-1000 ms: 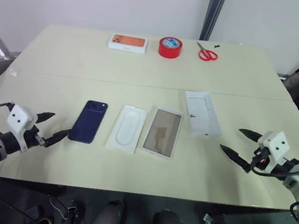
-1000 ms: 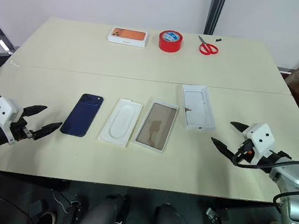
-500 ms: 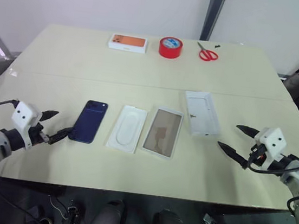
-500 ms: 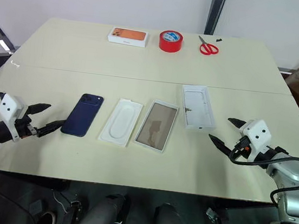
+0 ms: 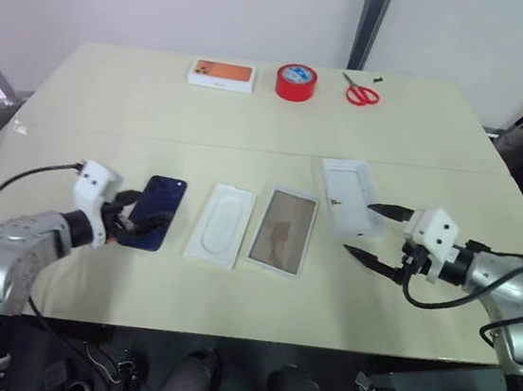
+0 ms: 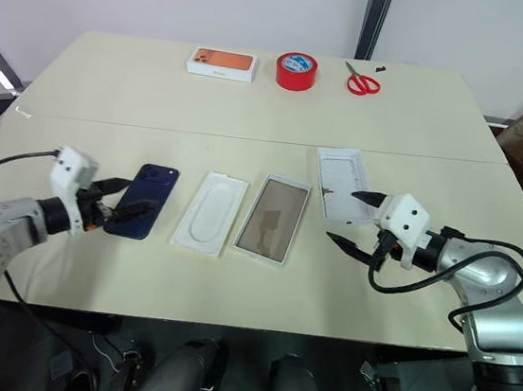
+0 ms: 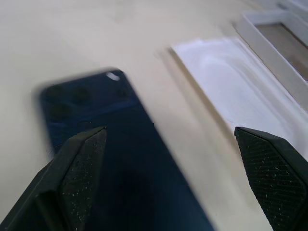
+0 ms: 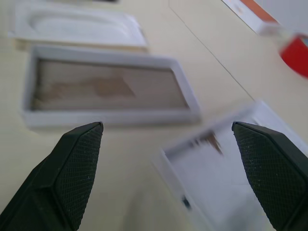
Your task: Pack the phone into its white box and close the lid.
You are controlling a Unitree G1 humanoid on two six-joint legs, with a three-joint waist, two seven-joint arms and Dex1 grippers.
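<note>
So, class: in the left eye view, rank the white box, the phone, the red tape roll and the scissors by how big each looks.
1. white box
2. phone, partly overlapped by the left pincer
3 and 4. red tape roll and scissors: too alike to rank, and both lie farther from the camera, so they look smaller.

Phone (image 5: 152, 213): dark navy, lying flat back-up on the table, camera cluster at its far corner, leftmost of the row. White box (image 5: 283, 230): shallow tray, tan-brown inside, open and empty, flat, right of centre. Lid (image 5: 351, 196): white, inside up, empty, flat, just right of the box and slightly farther back, apart from it.
</note>
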